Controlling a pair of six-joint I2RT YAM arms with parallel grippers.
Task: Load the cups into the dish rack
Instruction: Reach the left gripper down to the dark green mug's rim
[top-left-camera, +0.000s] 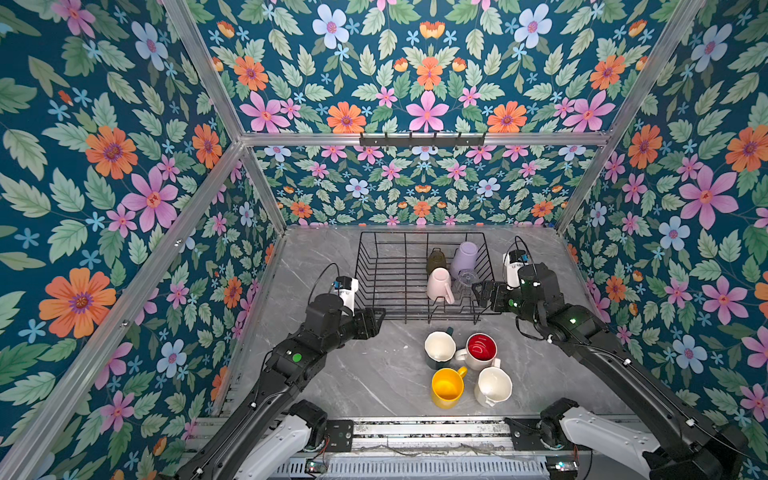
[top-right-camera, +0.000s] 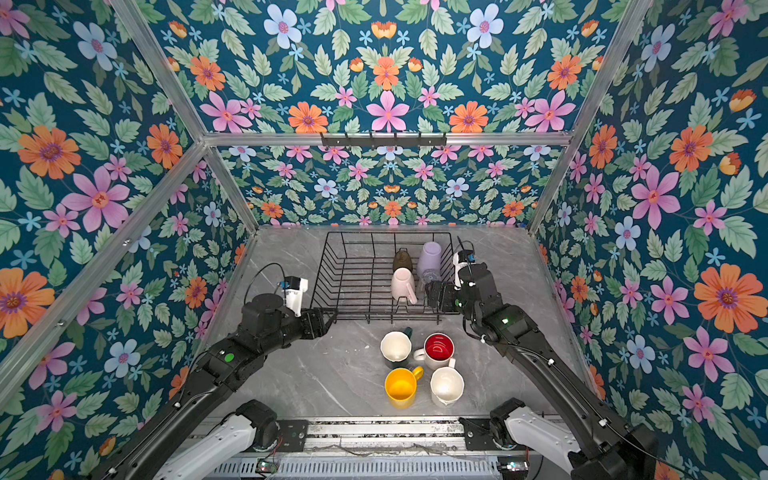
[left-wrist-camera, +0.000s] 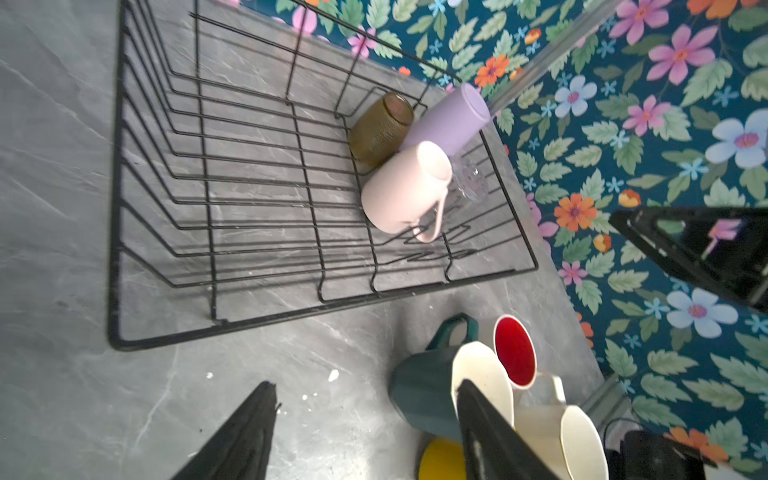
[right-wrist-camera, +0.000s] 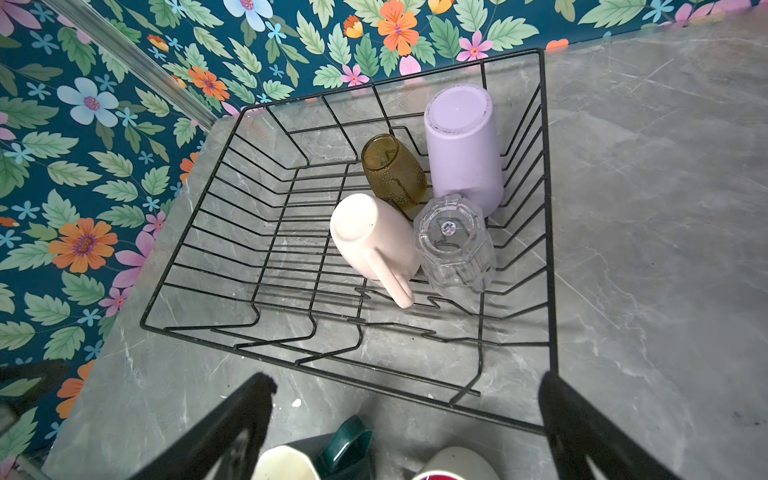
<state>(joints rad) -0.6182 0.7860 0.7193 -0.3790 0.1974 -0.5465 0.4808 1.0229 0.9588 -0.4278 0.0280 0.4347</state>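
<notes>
Both top views take in the whole scene, yet the clear ribbed glass (top-left-camera: 467, 278) is only a faint glint there. My right wrist view shows it (right-wrist-camera: 455, 245) plainly, base up beside the pale pink ceramic mug (right-wrist-camera: 370, 237). That same view catches only the rims of two mugs on the table, while my left wrist view shows all four.

My left claw (left-wrist-camera: 365, 386) hovers above the grey marbled tabletop (top-left-camera: 332, 374), just off the near left corner of the black wire dish rack (top-left-camera: 365, 266). Its jaws are partly spread and hold nothing, with one finger in front of the dark green mug with a cream lining (left-wrist-camera: 419, 386). My right claw (right-wrist-camera: 407, 380) hangs at the rack's near right corner, spread wide and empty. It does not touch the wire.

I count eight cups. Four sit bottoms-up in the rack's right half. The tall lilac tumbler (top-left-camera: 465, 255) and the olive-amber dimpled glass (top-left-camera: 436, 262) stand at the far side, the pink mug and clear glass nearer.

Four stand upright on the table just near of the rack. The green mug and the red-lined white mug (top-left-camera: 481, 348) are closer to it. The yellow mug (top-left-camera: 448, 386) and the plain white mug (top-left-camera: 492, 386) are nearest me.
</notes>
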